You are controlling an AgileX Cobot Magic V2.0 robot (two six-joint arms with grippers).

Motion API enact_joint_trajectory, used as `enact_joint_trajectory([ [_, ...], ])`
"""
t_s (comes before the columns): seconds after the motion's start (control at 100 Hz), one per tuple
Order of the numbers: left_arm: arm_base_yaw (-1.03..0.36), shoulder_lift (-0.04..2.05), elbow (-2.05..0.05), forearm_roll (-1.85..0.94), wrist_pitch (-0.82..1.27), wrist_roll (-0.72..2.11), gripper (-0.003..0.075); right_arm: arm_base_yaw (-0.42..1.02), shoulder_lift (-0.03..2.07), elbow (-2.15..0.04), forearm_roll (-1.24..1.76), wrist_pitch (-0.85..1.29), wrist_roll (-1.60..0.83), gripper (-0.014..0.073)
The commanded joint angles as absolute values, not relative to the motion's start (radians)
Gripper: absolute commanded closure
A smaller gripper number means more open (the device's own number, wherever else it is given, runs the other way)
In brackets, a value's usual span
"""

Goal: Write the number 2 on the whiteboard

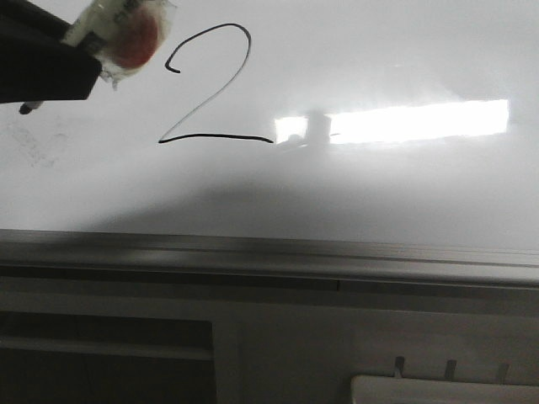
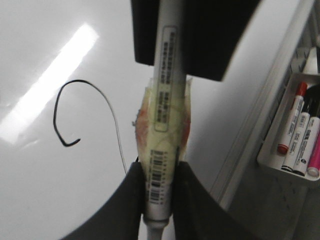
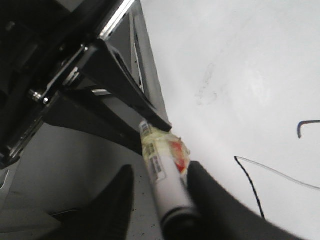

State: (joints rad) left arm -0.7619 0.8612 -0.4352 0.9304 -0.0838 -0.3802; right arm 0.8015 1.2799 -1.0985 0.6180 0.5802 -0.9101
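Before the whiteboard (image 1: 379, 194) with the number 2 (image 1: 210, 84), left end effector (image 2: 159, 185) clamps a marker (image 2: 167, 75).

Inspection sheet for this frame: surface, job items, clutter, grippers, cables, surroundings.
Surface: whiteboard, glossy, light glare, faint smudges at left.
Job's things: number 2 complete; taped marker in hand.
Clutter: nothing seen.
Grippers: left gripper shut on marker; right gripper straddles it, grip unclear.
Cables: nothing seen.
Surroundings: grey rail below board; tray of spare markers beside it.
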Motion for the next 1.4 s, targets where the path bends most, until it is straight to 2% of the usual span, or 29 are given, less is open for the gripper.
enact_joint_trajectory([
  [0.0,-0.764,0.854,-0.471,0.797,-0.104,-0.404,0.0741,0.802,1.256,-1.129,0.643,0.455,-0.921,0.0056],
  [0.06,-0.755,0.859,-0.471,0.66,-0.088,-0.404,0.0741,0.799,1.256,-1.129,0.643,0.39,-0.921,-0.0038],
  [0.1,-0.746,0.863,-0.471,0.592,-0.077,-0.404,0.0741,0.793,1.251,-1.129,0.643,0.356,-0.921,-0.0056],
  [0.32,-0.607,0.937,-0.471,0.258,-0.061,-0.404,0.0741,0.743,1.22,-1.129,0.643,0.319,-0.921,-0.0013],
  [0.5,-0.48,1.044,-0.471,-0.018,-0.13,-0.404,0.0741,0.714,1.197,-1.127,0.643,0.328,-0.897,-0.0013],
  [0.72,-0.472,1.134,-0.471,-0.03,-0.197,-0.404,0.0741,0.711,1.192,-1.125,0.643,0.337,-0.895,-0.0013],
  [0.96,-0.475,1.142,-0.471,-0.03,-0.204,-0.404,0.0741,0.709,1.192,-1.125,0.643,0.355,-0.895,-0.0013],
  [1.18,-0.586,1.142,-0.471,-0.03,-0.185,-0.404,0.0741,0.709,1.192,-1.125,0.643,0.374,-0.887,-0.0013],
  [1.39,-0.593,1.142,-0.471,-0.03,-0.201,-0.404,0.0741,0.709,1.192,-1.125,0.643,0.384,-0.878,-0.0013],
])
